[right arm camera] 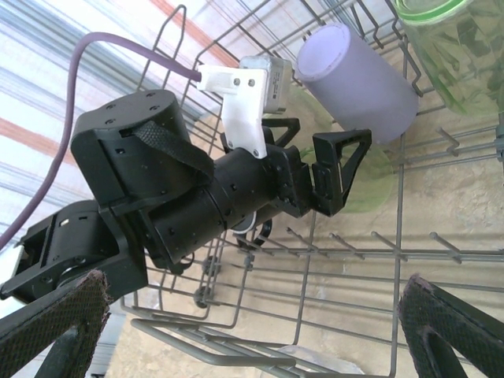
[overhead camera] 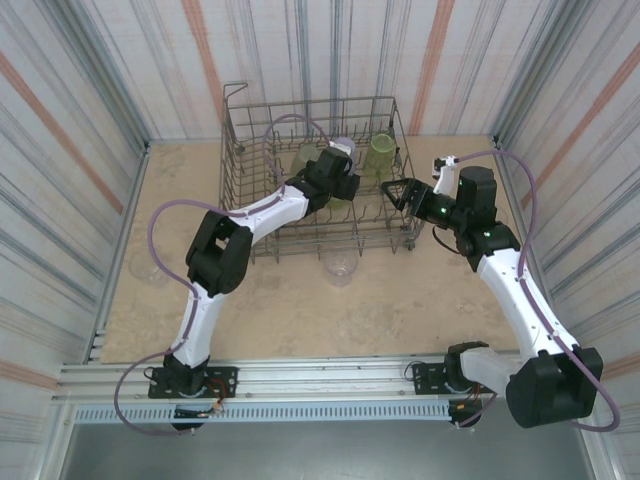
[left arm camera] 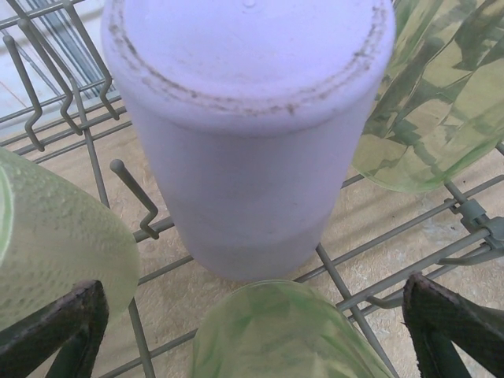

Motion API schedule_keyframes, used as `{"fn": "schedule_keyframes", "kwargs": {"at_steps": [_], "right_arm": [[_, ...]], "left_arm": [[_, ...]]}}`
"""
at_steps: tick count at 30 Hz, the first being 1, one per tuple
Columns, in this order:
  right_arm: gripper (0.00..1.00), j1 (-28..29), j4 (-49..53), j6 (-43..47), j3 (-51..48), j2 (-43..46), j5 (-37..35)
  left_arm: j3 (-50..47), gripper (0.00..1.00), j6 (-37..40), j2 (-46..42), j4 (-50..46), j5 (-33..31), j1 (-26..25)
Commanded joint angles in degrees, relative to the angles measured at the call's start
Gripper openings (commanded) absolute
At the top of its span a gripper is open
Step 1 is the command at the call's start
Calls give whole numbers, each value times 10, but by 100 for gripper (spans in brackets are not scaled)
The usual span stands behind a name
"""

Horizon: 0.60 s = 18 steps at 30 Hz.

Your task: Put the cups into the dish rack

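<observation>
Left wrist view's edges crop the lavender cup and green cups.

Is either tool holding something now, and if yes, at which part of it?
Nothing is held. The left tool stands open in front of the lavender cup, not touching it; the right tool is open and empty.

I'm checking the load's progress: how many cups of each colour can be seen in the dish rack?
yellow-green cups: 3
lavender cup: 1
Total visible in the dish rack: 4
</observation>
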<state>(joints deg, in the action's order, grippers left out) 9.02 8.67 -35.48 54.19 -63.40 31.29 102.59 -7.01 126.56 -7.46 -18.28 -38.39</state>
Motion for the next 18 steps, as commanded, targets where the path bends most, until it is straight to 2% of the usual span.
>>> {"fn": "schedule_keyframes", "kwargs": {"at_steps": [1, 18], "right_arm": [[99, -5, 1, -2, -6, 10, 5], [99, -19, 32, 0, 1, 14, 12]], "left_arm": [[-2, 99, -11, -35, -13, -15, -5], [-20, 99, -39, -139, -35, -8, -9]]}}
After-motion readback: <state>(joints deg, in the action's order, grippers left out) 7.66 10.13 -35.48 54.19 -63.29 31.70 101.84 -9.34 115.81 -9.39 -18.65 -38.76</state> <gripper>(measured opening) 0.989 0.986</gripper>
